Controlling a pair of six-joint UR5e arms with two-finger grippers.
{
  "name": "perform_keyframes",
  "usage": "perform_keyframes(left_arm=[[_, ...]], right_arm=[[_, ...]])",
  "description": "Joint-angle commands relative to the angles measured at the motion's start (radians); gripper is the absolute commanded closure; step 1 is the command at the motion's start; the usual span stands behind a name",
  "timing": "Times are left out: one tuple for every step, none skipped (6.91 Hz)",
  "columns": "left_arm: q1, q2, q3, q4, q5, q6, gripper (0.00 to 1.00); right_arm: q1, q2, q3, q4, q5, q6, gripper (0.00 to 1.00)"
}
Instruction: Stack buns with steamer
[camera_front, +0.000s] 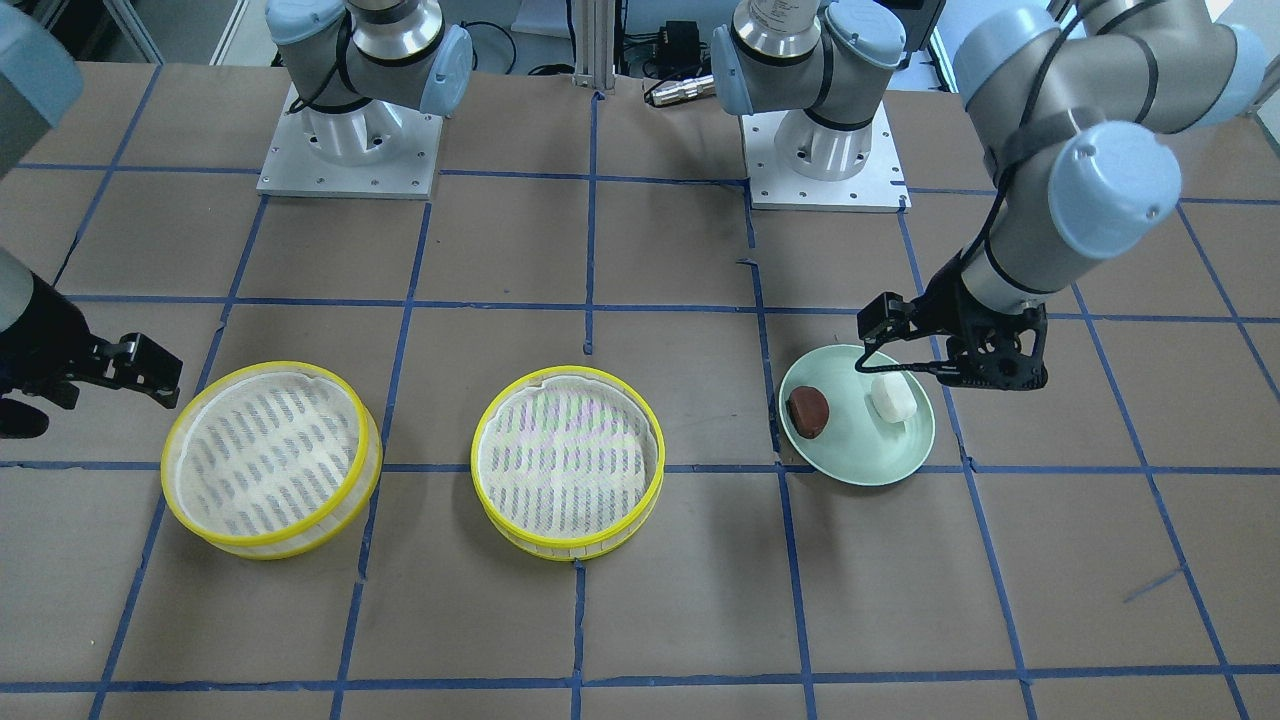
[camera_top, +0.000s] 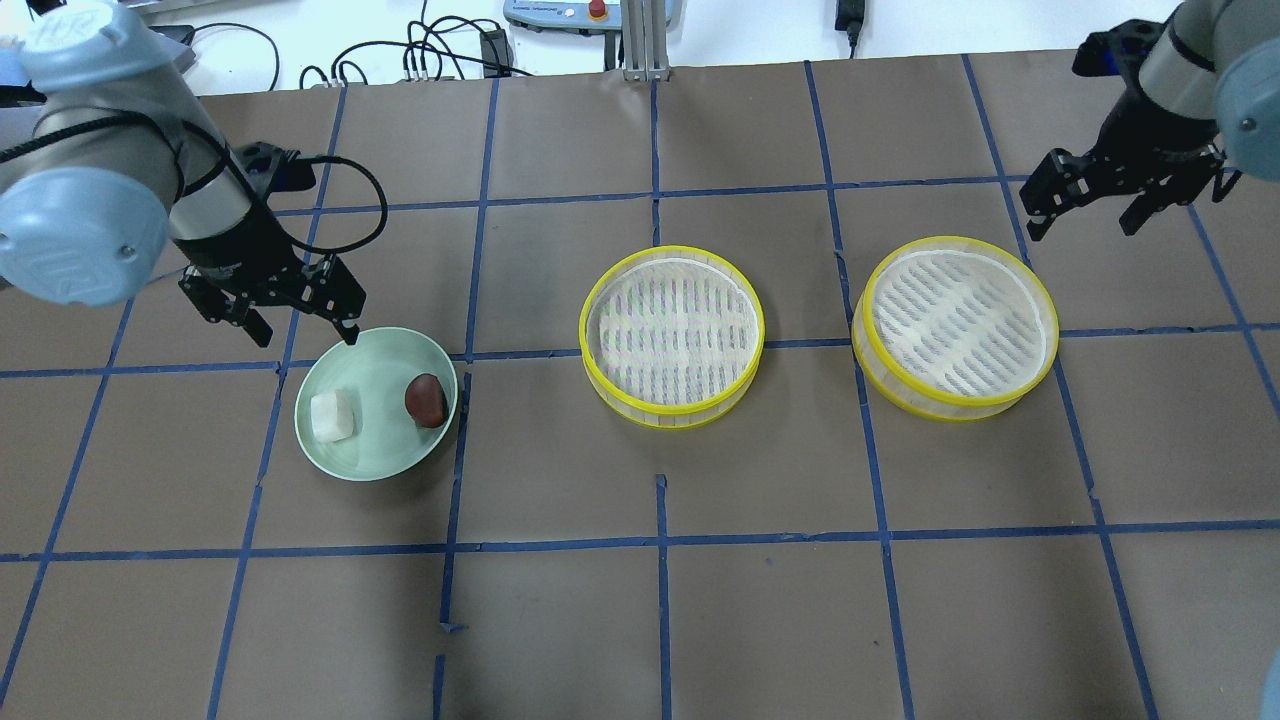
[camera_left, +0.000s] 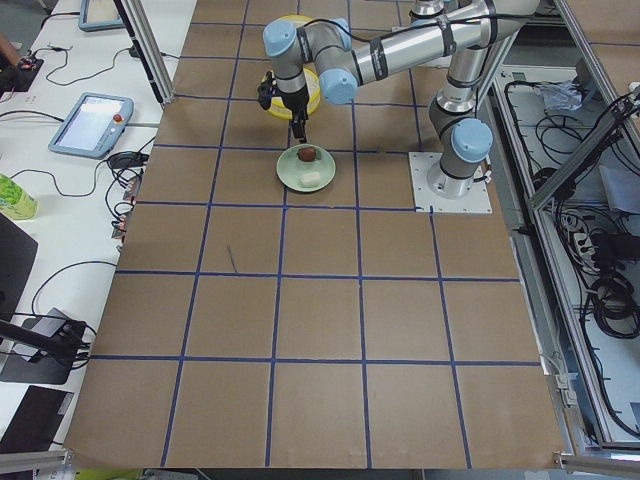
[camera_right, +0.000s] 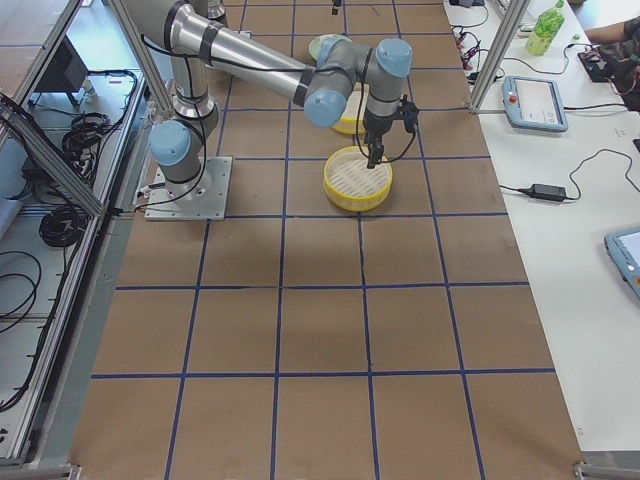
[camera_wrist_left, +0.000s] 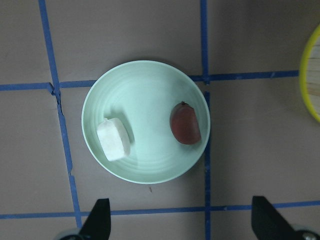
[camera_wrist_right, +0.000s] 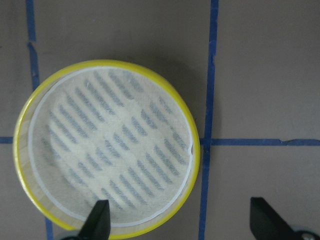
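A white bun (camera_top: 332, 415) and a dark reddish-brown bun (camera_top: 426, 400) lie apart on a pale green plate (camera_top: 375, 370) at the table's left. The left wrist view shows the white bun (camera_wrist_left: 114, 139), the brown bun (camera_wrist_left: 185, 123) and the plate (camera_wrist_left: 150, 90) from above. My left gripper (camera_top: 303, 328) is open and empty, hovering over the plate's far edge. Two yellow-rimmed steamers stand empty, one in the middle (camera_top: 672, 418) and one to the right (camera_top: 950, 408). My right gripper (camera_top: 1085, 215) is open and empty, above and just beyond the right steamer (camera_wrist_right: 190, 130).
The brown table is marked with a blue tape grid (camera_top: 660, 540). The two arm bases (camera_front: 350, 140) are at the table's robot side. Cables and a teach pendant (camera_left: 92, 120) lie off the table.
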Motion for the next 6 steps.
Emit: perform_keyframes(left_arm=[[0.064, -0.109, -0.104, 0.117, 0.005, 0.061, 0.05], [0.064, -0.142, -0.107, 0.126, 0.0, 0.068, 0.13], [0.065, -0.162, -0.107, 0.127, 0.005, 0.068, 0.2], [0.065, -0.212, -0.095, 0.127, 0.006, 0.068, 0.21], [0.065, -0.217, -0.086, 0.126, 0.006, 0.069, 0.49], [0.064, -0.214, -0.069, 0.115, 0.003, 0.068, 0.75]], right_arm=[[-0.034, 0.048, 0.131, -0.17, -0.001, -0.045, 0.02], [-0.034, 0.054, 0.182, -0.236, -0.001, -0.045, 0.02], [-0.034, 0.097, 0.233, -0.335, -0.013, -0.046, 0.03], [-0.034, 0.122, 0.242, -0.365, -0.015, -0.048, 0.09], [-0.035, 0.128, 0.242, -0.368, -0.018, -0.048, 0.16], [-0.035, 0.128, 0.242, -0.368, -0.016, -0.048, 0.33]])
